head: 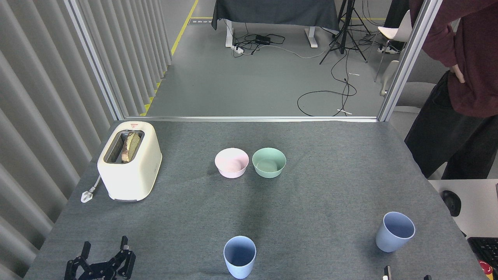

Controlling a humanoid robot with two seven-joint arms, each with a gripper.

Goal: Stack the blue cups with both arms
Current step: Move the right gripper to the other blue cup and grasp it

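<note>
Both cups upright and apart on the table (319,194), near cup (239,256) centre front, far cup (395,231) right; my left gripper (104,254) spread and empty, right gripper (406,274) barely visible, state indeterminable: a glancing finger might tip either cup.

Both pale blue cups were standing upright and empty on the grey table, well apart and not stacked yet, the near cup (239,256) sitting at the front edge around the middle and the right-hand cup (394,231) off by the table's right side, nothing touching either.
</note>
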